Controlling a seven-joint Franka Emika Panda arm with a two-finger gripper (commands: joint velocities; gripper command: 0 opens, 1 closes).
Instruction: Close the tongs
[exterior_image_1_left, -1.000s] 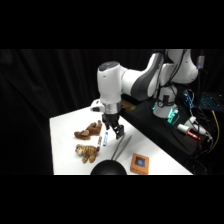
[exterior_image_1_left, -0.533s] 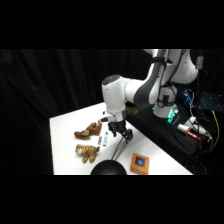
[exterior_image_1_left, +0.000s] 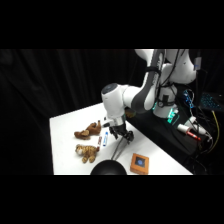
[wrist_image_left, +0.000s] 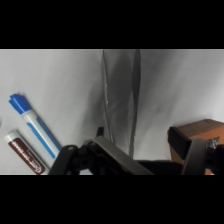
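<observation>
- Table (exterior_image_1_left: 65, 145): white, carrying all the items below.
- Tongs (wrist_image_left: 120, 100): slim grey metal, two narrow arms. In the wrist view they run from the gripper's linkage at the bottom toward 12 o'clock, the arms close together with a narrow gap between them. In the side view they lie on the table under the gripper, pointing toward 7 o'clock.
- Gripper (exterior_image_1_left: 118, 134): low over the tongs' upper end; it is open, not clenched on them.
- Blue-and-white tube (wrist_image_left: 34, 128): at 9 o'clock of the tongs in the wrist view, apart from them.
- Dark red tube (wrist_image_left: 22, 156): just beside the blue-and-white one, on its 8 o'clock side.
- Brown plush toy (exterior_image_1_left: 88, 131): at 9 o'clock of the gripper, side view.
- Striped plush toy (exterior_image_1_left: 87, 152): at 6 o'clock of the brown one.
- Orange block (exterior_image_1_left: 139, 163): blue patch on top, at 4 o'clock of the gripper.
- Dark round object (exterior_image_1_left: 106, 168): at the table's near edge, close to the tongs' lower tip.
</observation>
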